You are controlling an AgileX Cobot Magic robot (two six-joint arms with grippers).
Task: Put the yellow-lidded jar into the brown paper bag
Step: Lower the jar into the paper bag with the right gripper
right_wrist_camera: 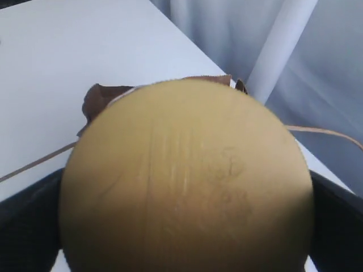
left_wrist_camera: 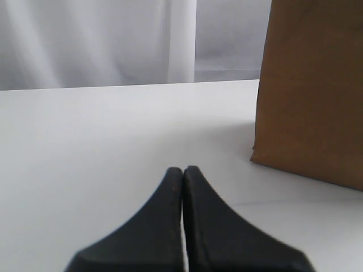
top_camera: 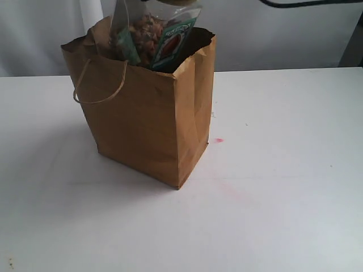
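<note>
As the right pincer (right_wrist_camera: 182, 225) is gripping the yellow-lidded jar (top_camera: 152, 35) partway into the brown paper bag (top_camera: 142, 130), I am aiming well aslant; left pincer (left_wrist_camera: 182, 177) clenched, empty.

Bright diffuse light, soft shadows, blurred foregrounds

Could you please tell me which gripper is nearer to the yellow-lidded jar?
Right. The right gripper clasps the yellow-lidded jar by its lid, partway into the brown paper bag; the left gripper is shut, low beside the bag.
</note>
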